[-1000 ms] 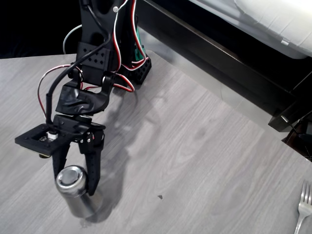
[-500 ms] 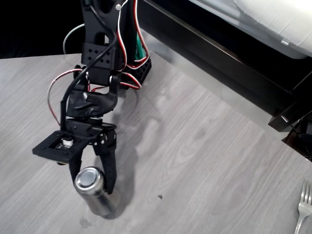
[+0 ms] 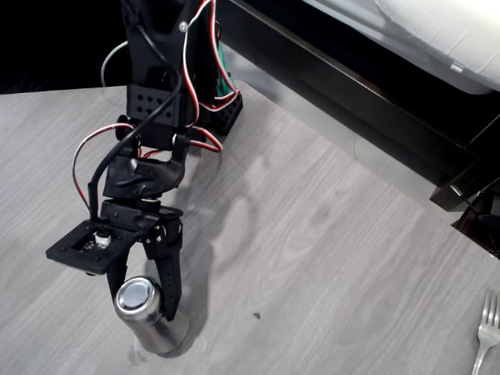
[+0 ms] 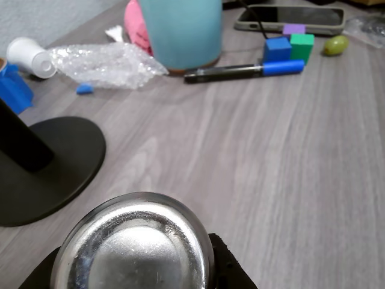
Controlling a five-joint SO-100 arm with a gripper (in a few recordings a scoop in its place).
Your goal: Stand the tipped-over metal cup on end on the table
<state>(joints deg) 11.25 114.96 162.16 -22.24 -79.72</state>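
Overhead view: black gripper [image 3: 142,291] pointing down toward the lower left of the table [image 3: 328,258], fingers clamped on either side of the metal cup [image 3: 144,316], gripping it. Cup held near its rounded base end, that closed end facing up toward the camera, body slanting down and to the right with its lower end at or near the tabletop; contact there hard to judge. Red, white and black wires looping along the arm above. Silver fork [image 3: 487,334] lying at the lower right edge, well apart from the cup. Black furniture frame [image 3: 351,94] running diagonally beyond the far table edge. Wrist view: shiny round base of the metal cup [image 4: 133,244] at bottom centre, dark finger parts just beside it on both sides. Farther off on the table [image 4: 289,156], a black round stand base [image 4: 48,165] at left, crumpled clear plastic [image 4: 99,63], a teal cup [image 4: 179,30], a pen [image 4: 243,70], blue block [image 4: 277,48] and green block [image 4: 302,45] side by side.
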